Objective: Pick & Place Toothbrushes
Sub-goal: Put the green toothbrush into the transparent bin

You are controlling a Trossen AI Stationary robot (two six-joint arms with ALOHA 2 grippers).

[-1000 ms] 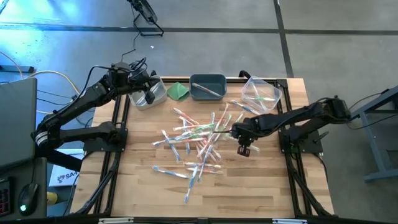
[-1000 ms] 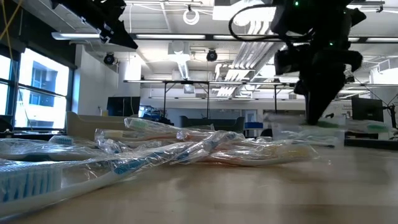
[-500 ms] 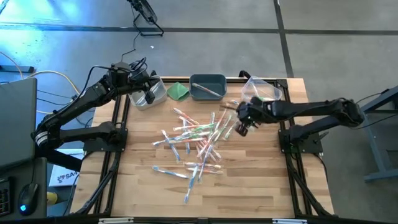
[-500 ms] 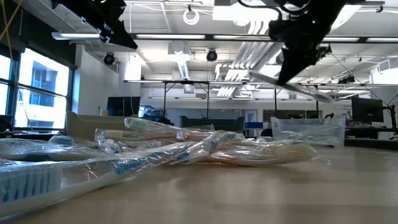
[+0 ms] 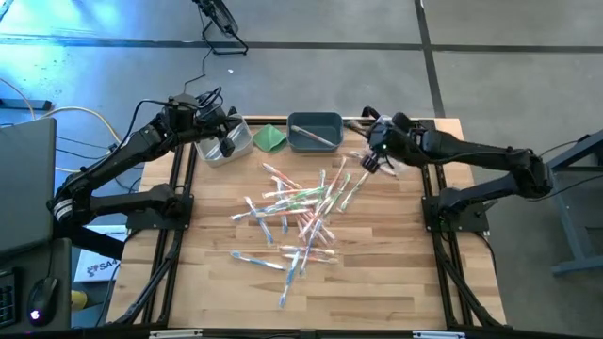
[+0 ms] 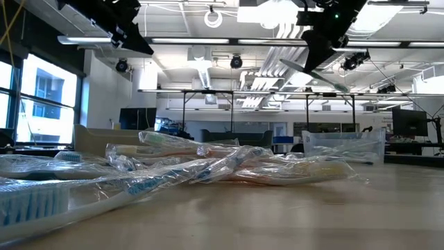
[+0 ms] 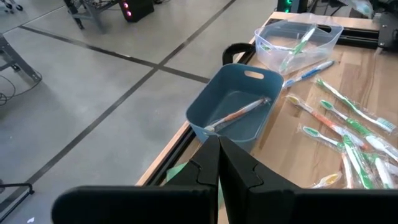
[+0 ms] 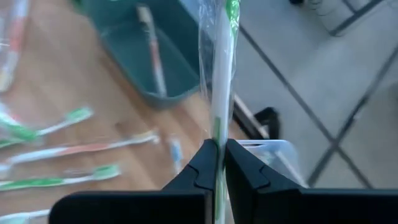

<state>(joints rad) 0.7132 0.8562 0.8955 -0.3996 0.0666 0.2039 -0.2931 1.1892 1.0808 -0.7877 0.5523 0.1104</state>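
Several wrapped toothbrushes (image 5: 301,215) lie in a loose pile on the wooden table (image 5: 396,273); they also fill the near ground of the low view (image 6: 208,170). My right gripper (image 5: 369,160) hangs high over the far right of the table, between the blue bin (image 5: 316,132) and the clear bin (image 5: 398,139). It is shut on a green toothbrush (image 8: 217,74). My left gripper (image 7: 218,152) is shut on nothing and waits raised at the far left (image 5: 224,143). An orange toothbrush (image 7: 239,114) lies in the blue bin (image 7: 233,106). My right gripper pinches the green toothbrush's wrapped shaft (image 8: 216,132) between its two fingers, slanting down from above. The head end (image 8: 232,9) reaches out past the fingertips. In the low view the toothbrush (image 6: 312,73) hangs slanted, lifted clear of the table.
A folded green cloth (image 5: 271,138) lies left of the blue bin. The clear bin (image 7: 298,38) holds a few toothbrushes. A pale container (image 5: 232,148) stands below my left gripper. Black frame rails (image 5: 179,217) run along both table sides. The near part of the table is bare wood.
My right gripper has risen from the right side of the pile and gone toward the table's far edge, beside the clear bin, turning as it went. It has stayed shut. The green toothbrush has come up with it, clear of the table.
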